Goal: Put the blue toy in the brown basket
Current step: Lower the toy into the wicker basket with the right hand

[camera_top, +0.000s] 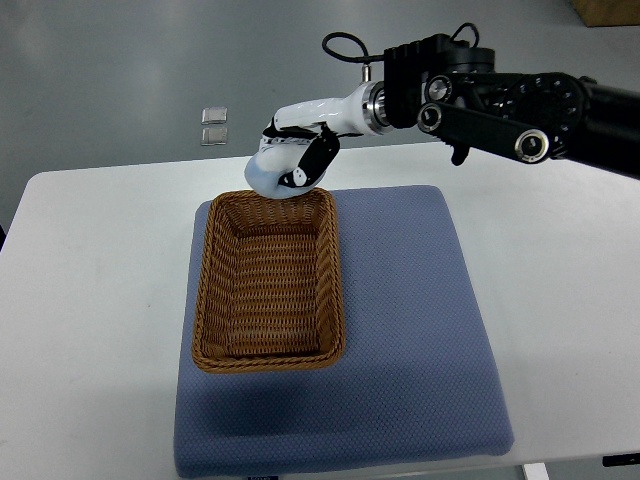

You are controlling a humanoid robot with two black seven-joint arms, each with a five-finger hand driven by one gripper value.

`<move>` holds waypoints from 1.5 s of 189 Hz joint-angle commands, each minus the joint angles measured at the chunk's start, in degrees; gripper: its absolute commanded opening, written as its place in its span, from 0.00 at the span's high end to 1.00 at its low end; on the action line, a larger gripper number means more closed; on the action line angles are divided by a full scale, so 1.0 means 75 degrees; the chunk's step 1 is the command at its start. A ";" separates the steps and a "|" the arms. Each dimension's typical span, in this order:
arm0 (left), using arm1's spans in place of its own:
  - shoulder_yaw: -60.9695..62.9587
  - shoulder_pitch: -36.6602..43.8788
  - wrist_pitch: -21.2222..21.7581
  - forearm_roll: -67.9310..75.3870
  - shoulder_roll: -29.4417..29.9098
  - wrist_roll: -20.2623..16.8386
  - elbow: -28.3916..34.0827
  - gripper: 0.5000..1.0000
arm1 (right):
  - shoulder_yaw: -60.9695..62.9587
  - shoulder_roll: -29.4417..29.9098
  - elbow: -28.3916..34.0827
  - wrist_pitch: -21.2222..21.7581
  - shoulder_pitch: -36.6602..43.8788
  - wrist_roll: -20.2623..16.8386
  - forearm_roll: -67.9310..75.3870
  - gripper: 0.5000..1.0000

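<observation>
A brown wicker basket (269, 284) stands on a blue-grey mat, its inside bare. My right hand (293, 160), white with black finger parts, hovers over the basket's far rim, its arm reaching in from the right. Its fingers are curled around a pale blue toy (268, 176), which bulges out at the lower left of the hand just above the rim. Part of the toy is hidden by the fingers. My left arm does not show.
The blue-grey mat (410, 330) covers the middle of a white table (90, 300). Two small shiny squares (213, 126) lie on the grey floor beyond the table's far edge. A brown box corner (608, 10) sits at top right.
</observation>
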 commanded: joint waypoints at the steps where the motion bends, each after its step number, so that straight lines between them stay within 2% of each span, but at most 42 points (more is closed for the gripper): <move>1: -0.0004 0.0000 0.0000 -0.0001 0.0000 -0.0001 0.0003 0.00 | -0.0203 0.0521 -0.0201 -0.0082 -0.0017 0.0000 0.0003 0.84; 30: 0.0008 0.0000 0.0000 -0.0001 0.0000 -0.0001 0.0002 0.00 | -0.0297 0.1060 -0.0412 -0.0222 -0.0158 0.0000 0.0003 0.84; 146: 0.0019 0.0000 0.0000 -0.0001 0.0000 -0.0001 -0.0009 0.00 | -0.0145 0.1060 -0.0623 -0.0492 -0.1494 0.0035 0.0003 0.79; 169: 0.0008 0.0000 0.0000 -0.0001 0.0000 -0.0001 -0.0009 0.00 | -0.0145 0.1060 -0.0634 -0.0644 -0.1728 0.0035 0.0003 0.73; 201: 0.0019 0.0000 0.0000 -0.0001 0.0000 -0.0001 -0.0021 0.00 | -0.0145 0.1060 -0.0716 -0.0691 -0.2080 0.0047 0.0003 0.71; 212: 0.0019 0.0000 0.0000 -0.0001 0.0000 -0.0001 -0.0009 0.00 | -0.0145 0.1060 -0.0740 -0.0691 -0.2173 0.0047 -0.0009 0.66; 237: 0.0031 0.0000 0.0000 -0.0001 0.0000 -0.0001 0.0002 0.00 | -0.0145 0.1060 -0.0752 -0.0691 -0.2256 0.0059 -0.0009 0.62; 264: 0.0019 0.0000 0.0000 -0.0001 0.0000 -0.0001 -0.0009 0.00 | -0.0145 0.1060 -0.0787 -0.0679 -0.2256 0.0082 -0.0009 0.42; 283: 0.0031 0.0000 0.0000 -0.0001 0.0000 -0.0001 -0.0009 0.00 | -0.0133 0.1060 -0.0798 -0.0644 -0.2244 0.0094 0.0003 0.39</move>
